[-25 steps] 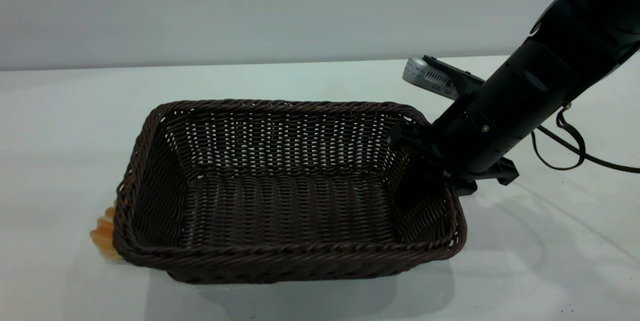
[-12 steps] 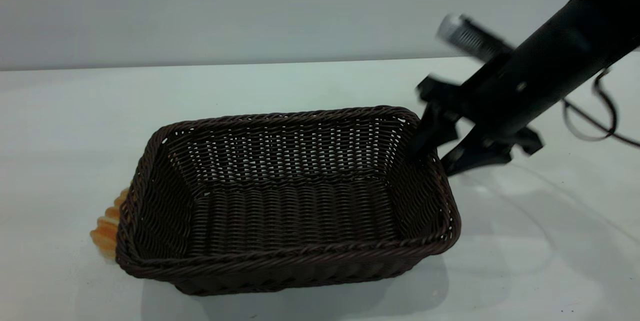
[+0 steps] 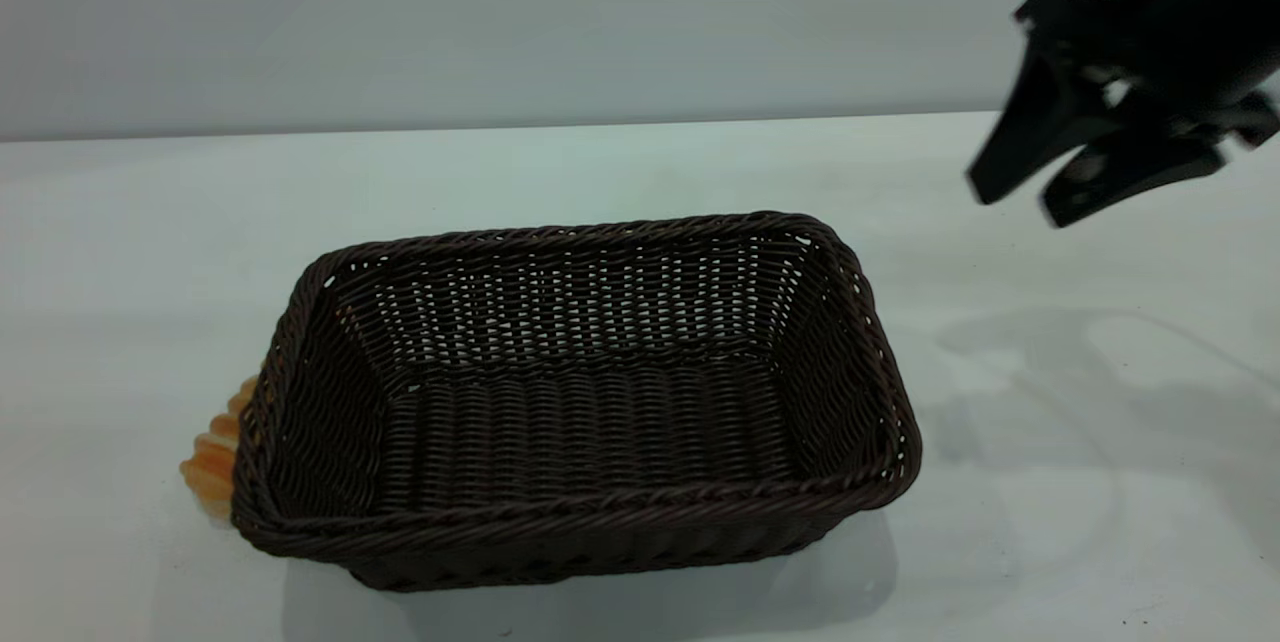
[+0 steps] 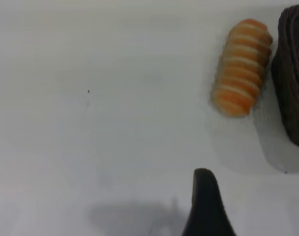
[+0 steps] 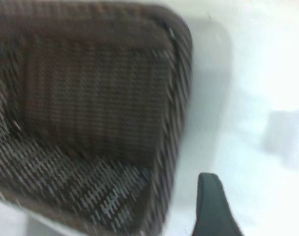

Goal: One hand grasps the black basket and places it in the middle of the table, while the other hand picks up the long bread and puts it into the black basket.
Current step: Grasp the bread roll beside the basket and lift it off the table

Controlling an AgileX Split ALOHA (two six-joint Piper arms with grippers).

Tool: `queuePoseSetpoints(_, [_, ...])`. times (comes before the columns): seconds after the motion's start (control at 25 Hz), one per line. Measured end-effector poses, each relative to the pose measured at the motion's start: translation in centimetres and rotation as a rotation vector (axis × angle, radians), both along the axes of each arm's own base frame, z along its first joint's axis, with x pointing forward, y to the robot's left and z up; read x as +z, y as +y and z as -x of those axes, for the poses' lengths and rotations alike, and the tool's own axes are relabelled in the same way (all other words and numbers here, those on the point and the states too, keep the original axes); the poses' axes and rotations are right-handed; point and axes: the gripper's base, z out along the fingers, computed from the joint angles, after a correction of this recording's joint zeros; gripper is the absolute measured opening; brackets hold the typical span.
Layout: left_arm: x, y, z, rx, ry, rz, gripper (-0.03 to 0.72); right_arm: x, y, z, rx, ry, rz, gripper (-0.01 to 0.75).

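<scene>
- Where the right gripper stood at the black basket's right-hand rim half a second ago, it is now raised high above the table at the upper right of the exterior view, well apart from the basket.
- Its two dark fingers are spread with a visible gap between them, and they hold nothing.
- One second ago the same gripper reached down over the basket's right end wall; that contact has now ended.
- The black basket rests flat on the table near the middle of the exterior view, with its open side up and its interior holding nothing.
- Its position matches that of half a second ago; compared with one second ago, its left end lies nearer the front of the table.
- The long bread lies on the table outside the basket, just beside the left end wall and mostly hidden behind it in the exterior view.
- The bread has not shifted across the three exterior pictures.
- In the left wrist view the bread lies lengthwise alongside the basket's wall, with a narrow strip of table between them.
- The left gripper hangs above bare table, near the bread but apart from it; only one dark finger shows, so I cannot tell how its fingers stand.
- In the right wrist view the basket lies below the right gripper.
</scene>
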Motion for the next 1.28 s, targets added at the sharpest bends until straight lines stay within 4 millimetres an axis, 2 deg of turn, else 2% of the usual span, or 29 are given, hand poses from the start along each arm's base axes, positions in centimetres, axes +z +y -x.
queuePoseSetpoints(0.16, [-0.4,0.0,-0.7,0.001,0.097,-0.009,0.537,2.8,-0.6,1.6,0.038,-0.004,0.128,0.491])
queuePoseSetpoints(0.32, [0.2,-0.2,-2.6,-0.014,0.155,-0.024,0.537,5.9,-1.1,3.3,0.042,-0.044,0.267,0.491])
queuePoseSetpoints(0.52, [0.6,-0.4,-5.6,-0.027,0.224,-0.037,0.537,9.4,-0.3,6.0,0.037,-0.084,0.405,0.491])
queuePoseSetpoints(0.68, [-0.2,-0.6,-8.7,-0.084,0.330,-0.076,0.537,11.4,1.2,8.4,0.072,-0.133,0.442,0.491])
queuePoseSetpoints(0.84, [-2.0,-0.8,-11.6,-0.177,0.447,-0.124,0.537,11.7,2.0,10.9,0.110,-0.151,0.434,0.491])
queuePoseSetpoints(1.0, [-4.3,-0.9,-13.8,-0.288,0.504,-0.171,0.537,11.3,1.8,13.0,0.123,-0.151,0.431,0.491])
queuePoseSetpoints(1.28, [-8.0,-1.2,-17.3,-0.543,0.453,-0.291,0.537,11.2,1.1,14.6,0.119,-0.175,0.428,0.491])
